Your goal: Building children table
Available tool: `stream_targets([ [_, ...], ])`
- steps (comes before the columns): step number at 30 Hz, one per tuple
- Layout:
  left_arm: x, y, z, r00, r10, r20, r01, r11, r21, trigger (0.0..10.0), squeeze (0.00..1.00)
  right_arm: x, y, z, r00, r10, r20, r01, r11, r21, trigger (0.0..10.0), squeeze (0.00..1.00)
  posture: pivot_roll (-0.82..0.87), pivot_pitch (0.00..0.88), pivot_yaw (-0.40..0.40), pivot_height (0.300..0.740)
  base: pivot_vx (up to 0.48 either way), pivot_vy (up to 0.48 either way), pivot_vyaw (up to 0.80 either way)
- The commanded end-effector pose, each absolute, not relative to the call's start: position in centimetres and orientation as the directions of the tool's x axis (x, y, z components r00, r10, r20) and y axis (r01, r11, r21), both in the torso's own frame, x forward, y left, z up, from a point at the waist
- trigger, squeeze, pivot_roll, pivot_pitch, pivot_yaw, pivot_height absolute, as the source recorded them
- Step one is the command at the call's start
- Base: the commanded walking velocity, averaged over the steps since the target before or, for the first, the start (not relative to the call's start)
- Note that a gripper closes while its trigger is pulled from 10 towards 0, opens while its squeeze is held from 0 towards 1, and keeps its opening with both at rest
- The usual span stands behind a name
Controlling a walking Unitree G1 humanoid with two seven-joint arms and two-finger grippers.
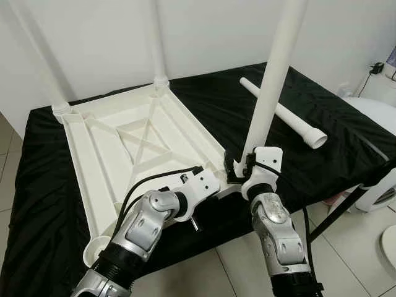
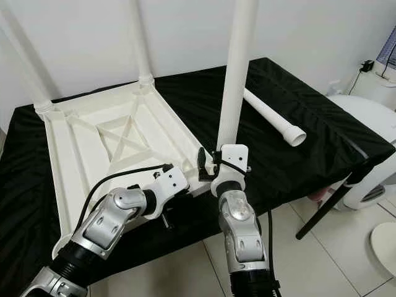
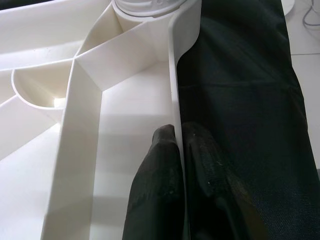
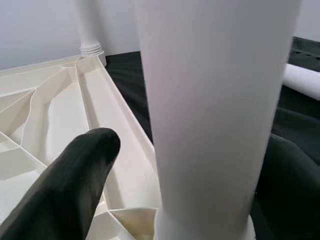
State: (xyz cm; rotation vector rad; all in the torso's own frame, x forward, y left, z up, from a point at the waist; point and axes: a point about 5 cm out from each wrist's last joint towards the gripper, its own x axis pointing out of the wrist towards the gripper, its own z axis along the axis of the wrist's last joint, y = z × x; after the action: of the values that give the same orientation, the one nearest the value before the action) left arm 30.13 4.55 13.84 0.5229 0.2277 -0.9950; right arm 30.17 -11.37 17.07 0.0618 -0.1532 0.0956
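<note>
tabletop (image 1: 117, 148): lying upside down on the black cloth (image 1: 322, 148), two legs already standing at the far corners
right gripper (image 1: 242, 166): fingers open around the upright leg (image 1: 272, 80) at the near right corner
left gripper (image 3: 177, 150): fingers pinching the tabletop's near rim
spare leg (image 1: 284, 114): lying loose on the cloth, to the right

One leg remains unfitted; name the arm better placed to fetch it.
Right. The loose white plastic tube leg lies on that side; the left gripper is pinching the upturned white tabletop's rim.
</note>
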Motion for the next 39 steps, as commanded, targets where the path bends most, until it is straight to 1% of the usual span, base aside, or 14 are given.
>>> stream_targets([
  [1, 30.8, 5.6, 13.4, 0.646, -0.65, -0.4, 0.762, 0.528, 0.375, 10.0, 0.0, 30.0, -11.3, 17.3, 0.981, 0.102, 0.167, -0.112, 0.992, 0.053, 10.0, 1.0, -0.14, 0.039, 0.047, 0.74, 0.0, 0.0, 0.0],
  [2, 30.8, 5.6, 13.4, 0.646, -0.65, -0.4, 0.762, 0.527, 0.375, 10.0, 0.0, 30.2, -11.7, 17.5, 0.978, 0.114, 0.175, -0.124, 0.991, 0.046, 10.0, 1.0, -0.14, 0.039, 0.047, 0.74, 0.0, 0.0, 0.0],
  [3, 30.8, 5.6, 13.5, 0.647, -0.65, -0.399, 0.762, 0.528, 0.375, 10.0, 0.0, 30.3, -11.8, 17.7, 0.972, 0.154, 0.179, -0.163, 0.986, 0.038, 10.0, 0.02, -0.13, 0.037, 0.041, 0.74, 0.0, 0.0, 0.0],
  [5, 30.8, 5.6, 13.5, 0.647, -0.65, -0.398, 0.761, 0.528, 0.376, 10.0, 0.0, 30.4, -11.9, 17.8, 0.966, 0.183, 0.181, -0.192, 0.981, 0.032, 10.0, 0.02, -0.13, 0.037, 0.041, 0.74, 0.0, 0.0, 0.0],
  [6, 30.9, 5.6, 13.5, 0.648, -0.65, -0.397, 0.761, 0.529, 0.377, 10.0, 0.0, 30.5, -12.0, 17.9, 0.956, 0.223, 0.189, -0.232, 0.972, 0.023, 10.0, 0.0, -0.13, 0.038, 0.041, 0.74, 0.0, 0.0, 0.0],
  [9, 31.0, 5.6, 13.6, 0.65, -0.649, -0.395, 0.759, 0.531, 0.376, 10.0, 0.0, 30.8, -12.5, 18.4, 0.926, 0.321, 0.198, -0.328, 0.945, 0.005, 10.0, 0.0, -0.13, 0.04, 0.042, 0.74, 0.0, 0.0, 0.0],
  [10, 31.0, 5.6, 13.6, 0.65, -0.649, -0.395, 0.759, 0.531, 0.376, 10.0, 0.0, 30.8, -12.5, 18.4, 0.926, 0.321, 0.198, -0.328, 0.945, 0.005, 10.0, 0.0, -0.13, 0.04, 0.042, 0.74, 0.0, 0.0, 0.0],
  [13, 31.1, 5.7, 13.7, 0.653, -0.647, -0.393, 0.756, 0.534, 0.377, 10.0, 0.0, 31.2, -13.2, 18.7, 0.89, 0.413, 0.194, -0.414, 0.909, -0.036, 10.0, 0.0, -0.13, 0.041, 0.045, 0.74, 0.0, 0.0, 0.0],
  [15, 31.2, 5.7, 13.7, 0.655, -0.646, -0.392, 0.755, 0.535, 0.379, 10.0, 0.0, 31.6, -13.7, 18.4, 0.848, 0.507, 0.153, -0.503, 0.862, -0.069, 10.0, 0.0, -0.13, 0.044, 0.048, 0.74, 0.0, 0.0, 0.0],
  [20, 31.2, 5.7, 13.8, 0.655, -0.646, -0.392, 0.755, 0.535, 0.38, 10.0, 0.0, 31.9, -14.2, 17.8, 0.816, 0.569, 0.104, -0.562, 0.822, -0.09, 10.0, 0.0, -0.13, 0.045, 0.052, 0.74, 0.0, 0.0, 0.0],
  [22, 31.2, 5.7, 13.8, 0.653, -0.648, -0.392, 0.757, 0.532, 0.38, 10.0, 0.0, 32.3, -14.8, 16.9, 0.773, 0.634, 0.033, -0.626, 0.77, -0.122, 10.0, 0.0, -0.13, 0.047, 0.057, 0.74, 0.0, 0.0, 0.0],
  [29, 31.3, 5.8, 13.9, 0.651, -0.65, -0.392, 0.758, 0.53, 0.38, 10.0, 0.0, 32.7, -15.4, 16.4, 0.748, 0.664, 0.004, -0.658, 0.742, -0.127, 10.0, 0.0, -0.13, 0.046, 0.064, 0.74, 0.0, 0.0, 0.0],
  [31, 31.3, 5.7, 13.9, 0.65, -0.651, -0.393, 0.759, 0.528, 0.382, 10.0, 0.0, 33.2, -16.2, 16.0, 0.735, 0.678, -0.025, -0.674, 0.725, -0.138, 10.0, 0.0, -0.13, 0.045, 0.066, 0.74, 0.0, 0.0, 0.0],
  [39, 31.3, 5.7, 14.0, 0.648, -0.653, -0.393, 0.761, 0.526, 0.379, 10.0, 0.0, 33.8, -17.2, 16.1, 0.725, 0.688, -0.041, -0.684, 0.712, -0.159, 10.0, 0.0, -0.13, 0.045, 0.07, 0.74, 0.0, 0.0, 0.0],
])
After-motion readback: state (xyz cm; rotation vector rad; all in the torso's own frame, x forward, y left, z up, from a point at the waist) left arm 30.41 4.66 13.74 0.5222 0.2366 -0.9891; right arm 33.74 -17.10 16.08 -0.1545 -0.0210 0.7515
